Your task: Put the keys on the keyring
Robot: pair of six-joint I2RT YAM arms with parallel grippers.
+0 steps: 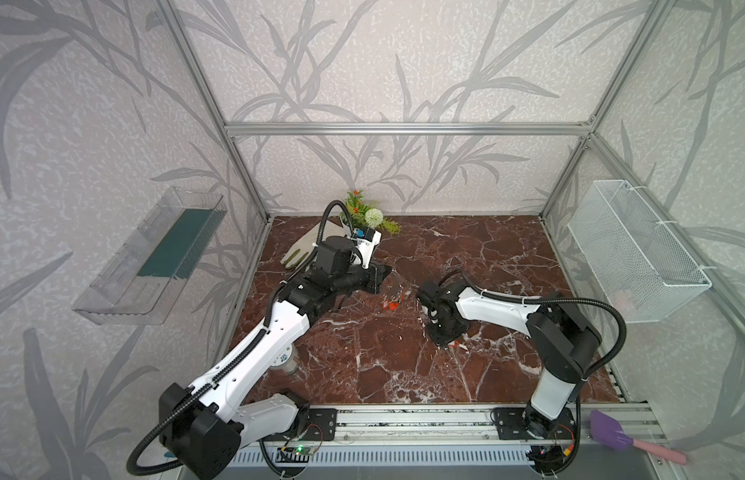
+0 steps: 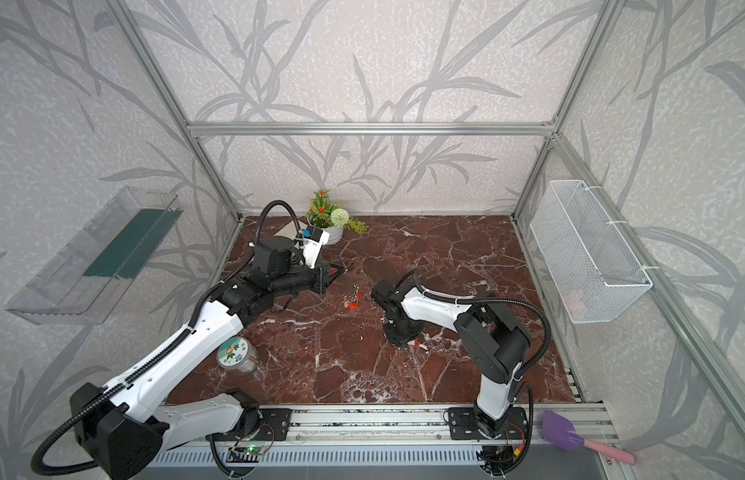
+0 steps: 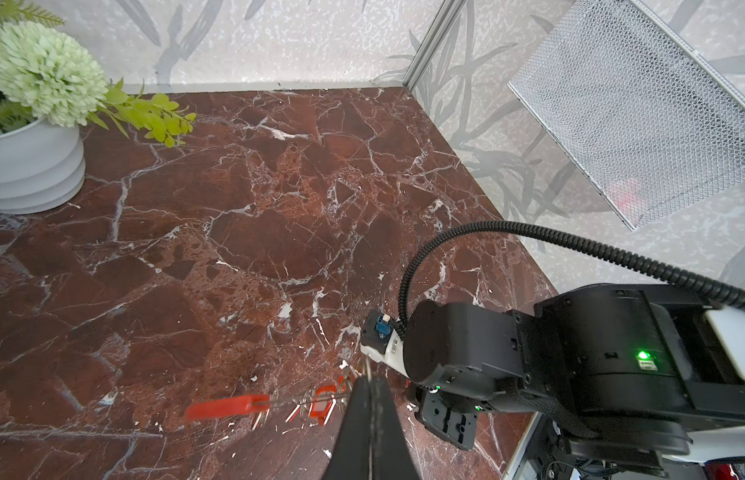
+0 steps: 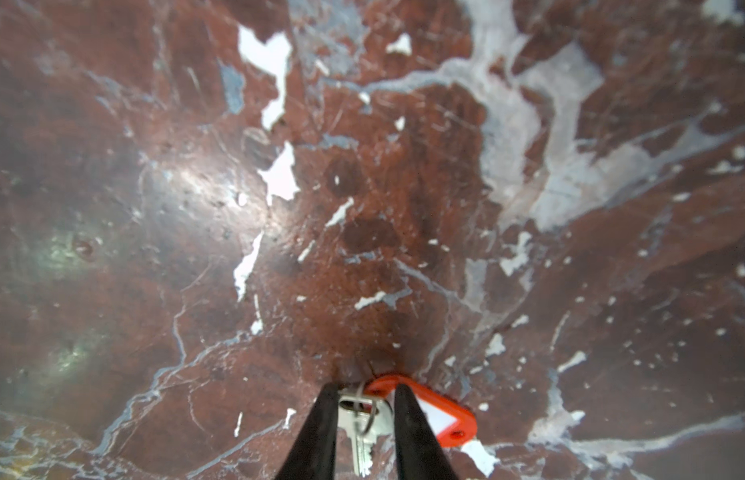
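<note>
The left jaws are pressed fully together on the thin wire of the keyring (image 3: 287, 401), with the fingers (image 3: 368, 415) meeting at the tip. In the left wrist view the hoop is seen almost edge-on. Its long axis runs from the jaw tips out to the red sleeve (image 3: 227, 407) at the far end. Several keys (image 3: 321, 409) with orange tags hang bunched on the wire between the sleeve and the jaws. In both top views this cluster (image 1: 391, 306) sits near the middle of the desk (image 1: 487, 257), just past the left arm's tip and above the marble.

The right jaws stand narrow, closed on the head of a single key (image 4: 362, 415), and they point down at the desk. Its blade runs along the fingers (image 4: 408, 415), back toward the wrist camera. Its tag (image 4: 429, 411) lies flat, angled off beyond one finger. In a top view that tag (image 2: 412, 343) shows just beside the gripper, nearer the front than the keyring and apart from it. I cannot tell whether the key is lifted.

Bare marble stretches from both arms to the back wall and the right edge. A plant pot (image 1: 362, 216) and a glove (image 1: 304, 245) sit at the back left, behind the left arm. A can (image 2: 238, 357) stands by the left arm near the front.
</note>
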